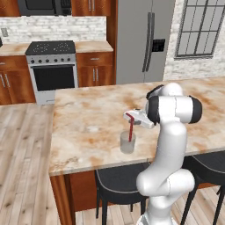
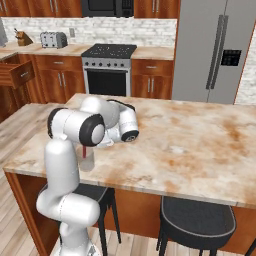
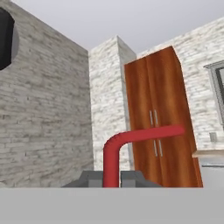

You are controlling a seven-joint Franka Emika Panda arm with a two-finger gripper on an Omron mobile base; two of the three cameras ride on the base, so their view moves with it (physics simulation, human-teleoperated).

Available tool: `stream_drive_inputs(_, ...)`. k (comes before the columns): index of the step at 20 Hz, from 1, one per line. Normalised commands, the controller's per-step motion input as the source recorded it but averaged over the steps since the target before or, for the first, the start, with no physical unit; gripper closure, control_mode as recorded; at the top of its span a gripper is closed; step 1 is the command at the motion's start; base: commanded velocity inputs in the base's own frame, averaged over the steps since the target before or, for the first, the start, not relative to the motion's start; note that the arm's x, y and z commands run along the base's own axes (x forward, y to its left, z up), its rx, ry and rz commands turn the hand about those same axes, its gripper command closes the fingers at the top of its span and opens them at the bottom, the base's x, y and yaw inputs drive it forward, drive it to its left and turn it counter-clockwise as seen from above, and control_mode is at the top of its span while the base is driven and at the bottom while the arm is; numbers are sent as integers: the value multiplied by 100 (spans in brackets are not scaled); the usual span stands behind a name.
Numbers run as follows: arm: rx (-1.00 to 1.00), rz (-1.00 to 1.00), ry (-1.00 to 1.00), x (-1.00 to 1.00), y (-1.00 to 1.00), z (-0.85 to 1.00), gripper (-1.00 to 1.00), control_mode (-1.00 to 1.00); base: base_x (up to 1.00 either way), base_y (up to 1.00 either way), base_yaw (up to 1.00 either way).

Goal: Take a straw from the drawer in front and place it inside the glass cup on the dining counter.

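The end effector (image 1: 130, 117) is reaching out sideways over the table (image 1: 88, 127), just above the cup (image 1: 128, 142). Its fingers are clamped tight on the straw (image 1: 131, 131), gripping it near the bent top end. The straw is hanging straight down from the grip, and its lower part is sitting inside the cup. The cup is standing upright near the table's front edge, above a dark stool (image 1: 118, 182).

In the right base view the arm's elbow is covering the gripper and the top of the straw, and a short piece of straw (image 2: 84, 152) is showing above the cup. At the far left a drawer (image 2: 15, 73) is standing pulled out.

In the hand view the straw (image 3: 114, 153) is rising between the fingertips (image 3: 89, 178) and bending off sideways, in front of a tall wooden cabinet (image 3: 159, 122).
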Motion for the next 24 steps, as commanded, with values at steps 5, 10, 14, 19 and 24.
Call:
stream_drive_inputs(5,-3,0,0,18,0,-8,100,-100,0,0,0)
stream_drive_inputs(10,-6,0,0,8,0,-18,100,-100,0,0,0)
stream_drive_inputs(14,-8,0,0,-3,0,-37,100,-100,0,0,0)
stream_drive_inputs(19,-5,0,0,0,0,-27,100,-100,0,0,0)
stream_drive_inputs(24,-3,0,0,0,0,-19,100,-100,0,0,0)
